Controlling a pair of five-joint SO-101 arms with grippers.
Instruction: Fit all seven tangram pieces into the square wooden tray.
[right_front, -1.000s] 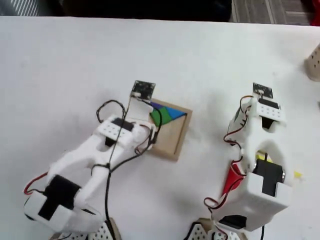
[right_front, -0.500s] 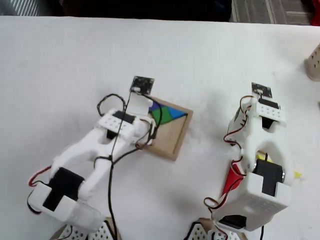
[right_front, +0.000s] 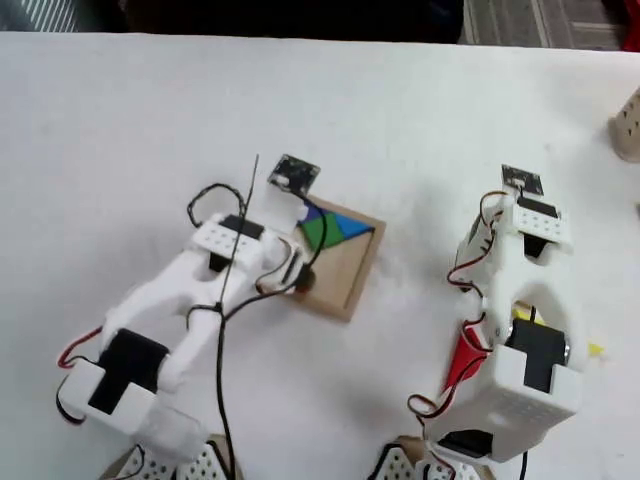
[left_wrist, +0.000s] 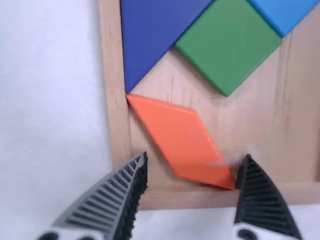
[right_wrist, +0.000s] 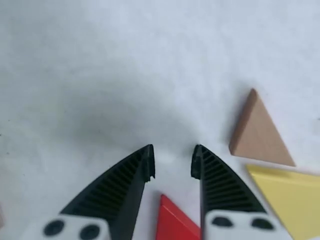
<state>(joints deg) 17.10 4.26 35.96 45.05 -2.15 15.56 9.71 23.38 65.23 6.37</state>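
Left claw (left_wrist: 194, 165): spread wide, gripping nothing, poised over the tray's near rim, fingers either side of the orange parallelogram's end.
Tray (left_wrist: 112, 100): held the dark blue triangle (left_wrist: 150, 35), green square (left_wrist: 227, 42), light blue piece (left_wrist: 287, 15) and orange parallelogram (left_wrist: 182, 137), all lying flat.
Right claw (right_wrist: 173, 152): narrowly parted, empty, over the bench (right_wrist: 100, 60).
Loose pieces: red piece (right_wrist: 172, 222) under the right claw; yellow piece (right_wrist: 290, 200) and tan triangle (right_wrist: 257, 132) just beside.

white arms (right_front: 190, 290), black ribbed fingers (right_wrist: 115, 195), red cables (right_front: 462, 360)

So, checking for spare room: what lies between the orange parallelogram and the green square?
Bare tray floor, nothing else: the left wrist view shows the orange parallelogram and the green square apart.
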